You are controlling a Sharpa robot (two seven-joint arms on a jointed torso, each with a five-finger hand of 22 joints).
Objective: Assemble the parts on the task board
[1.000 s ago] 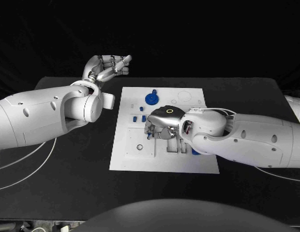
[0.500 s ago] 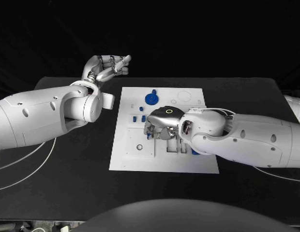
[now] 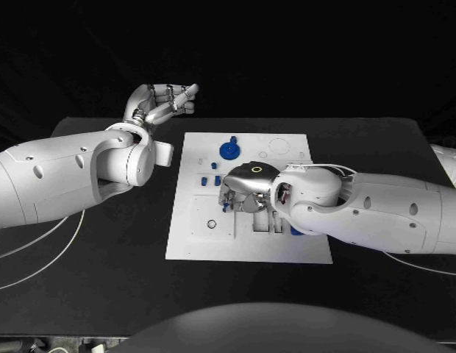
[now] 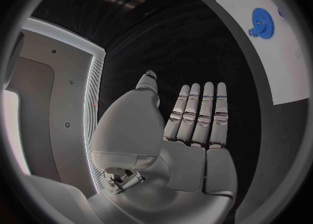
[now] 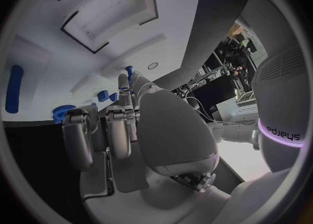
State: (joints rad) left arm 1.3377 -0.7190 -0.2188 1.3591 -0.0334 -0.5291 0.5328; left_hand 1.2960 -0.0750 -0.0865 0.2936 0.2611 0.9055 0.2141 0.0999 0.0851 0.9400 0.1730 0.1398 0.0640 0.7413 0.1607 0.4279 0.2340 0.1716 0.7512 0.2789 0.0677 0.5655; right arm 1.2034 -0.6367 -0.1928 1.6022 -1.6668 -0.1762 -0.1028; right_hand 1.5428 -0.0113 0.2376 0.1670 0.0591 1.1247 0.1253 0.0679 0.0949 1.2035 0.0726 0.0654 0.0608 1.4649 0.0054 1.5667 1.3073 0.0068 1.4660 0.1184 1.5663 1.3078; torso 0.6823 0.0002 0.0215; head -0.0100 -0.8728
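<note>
The white task board [image 3: 201, 239] lies in the middle of the black table. A blue gear [image 3: 232, 150] sits near its far edge, and small blue parts [image 3: 203, 179] stand left of my right hand [image 3: 244, 193]. That hand hangs low over the board's middle, fingers bent down. In the right wrist view my right hand [image 5: 120, 125] has a small blue part [image 5: 129, 70] between thumb and fingertip. A long blue part [image 5: 13, 88] and the gear [image 5: 63, 112] lie nearby. My left hand [image 3: 165, 101] is raised beyond the table's far left edge; my left hand [image 4: 189, 120] holds nothing, fingers straight.
Another blue part [image 3: 296, 231] peeks out beside my right forearm, which covers the board's right side. Recessed slots [image 5: 111, 10] mark the board. The board [image 4: 287, 62] and the gear [image 4: 262, 22] lie far from my left hand. Bare black table surrounds the board.
</note>
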